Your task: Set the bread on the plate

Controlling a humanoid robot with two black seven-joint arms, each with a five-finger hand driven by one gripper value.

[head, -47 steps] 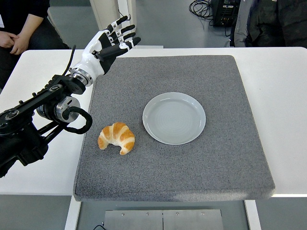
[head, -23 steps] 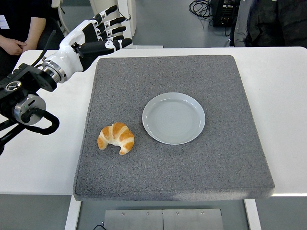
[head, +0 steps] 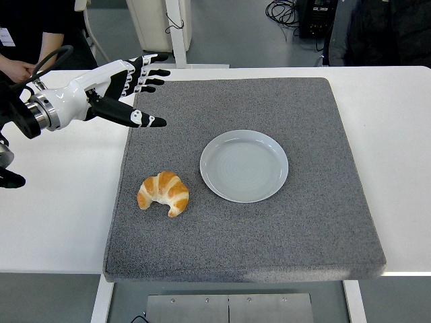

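A golden croissant [head: 163, 193] lies on the grey mat [head: 316, 222], near its left edge. To its right sits an empty pale grey plate [head: 244, 165], a short gap apart. My left hand [head: 138, 84] hovers over the mat's upper left corner, well behind the croissant, fingers spread and holding nothing. The right arm does not show.
The mat covers most of the white table [head: 60, 202]. A person in dark clothes [head: 30, 40] stands at the top left, hands near the table's far edge. Cables and dark equipment [head: 310, 15] lie on the floor beyond.
My left arm has drawn back toward the left edge; the hand has dropped lower and turned, its thumb now pointing over the mat. Croissant and plate have not moved.
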